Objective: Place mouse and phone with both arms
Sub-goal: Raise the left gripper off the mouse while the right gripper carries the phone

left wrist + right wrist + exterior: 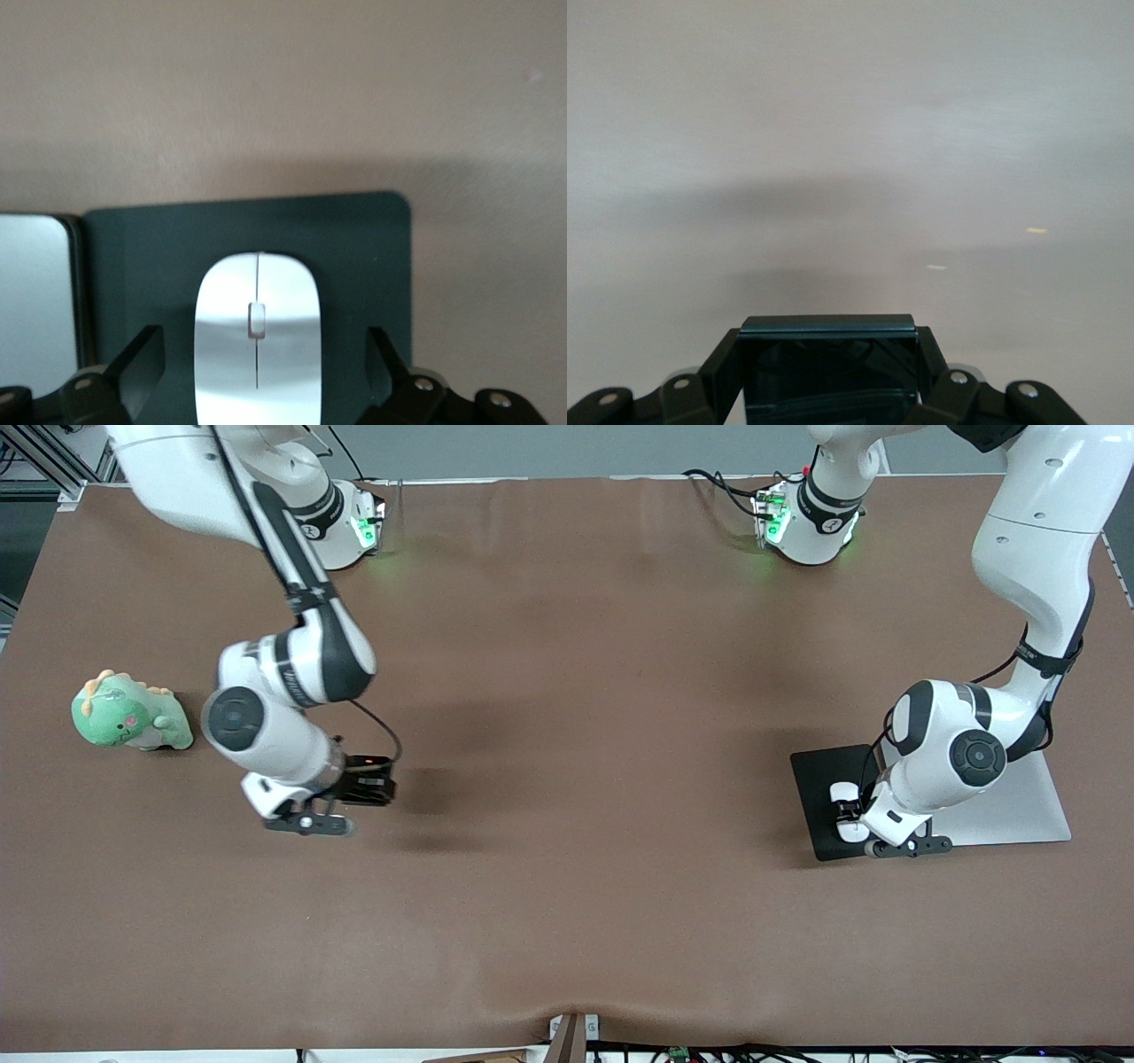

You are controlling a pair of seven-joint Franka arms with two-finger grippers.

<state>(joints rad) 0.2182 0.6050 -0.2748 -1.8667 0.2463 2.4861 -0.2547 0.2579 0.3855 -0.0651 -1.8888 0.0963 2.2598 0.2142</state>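
The white mouse (257, 345) lies on a dark pad (354, 248) toward the left arm's end of the table. My left gripper (263, 341) is open, with one finger on each side of the mouse and a gap on both sides. In the front view the left gripper (849, 812) covers only the middle of the mouse (853, 831) on the pad (815, 788). My right gripper (828, 332) is shut on the black phone (828, 367) and holds it above bare table. In the front view the right gripper (372, 784) and the phone (365, 790) are toward the right arm's end.
A flat silver slab (1019, 806) lies beside the dark pad, partly under the left arm; its edge shows in the left wrist view (35, 292). A green dinosaur plush (131, 713) sits near the table edge at the right arm's end. Brown cloth (576, 779) covers the table.
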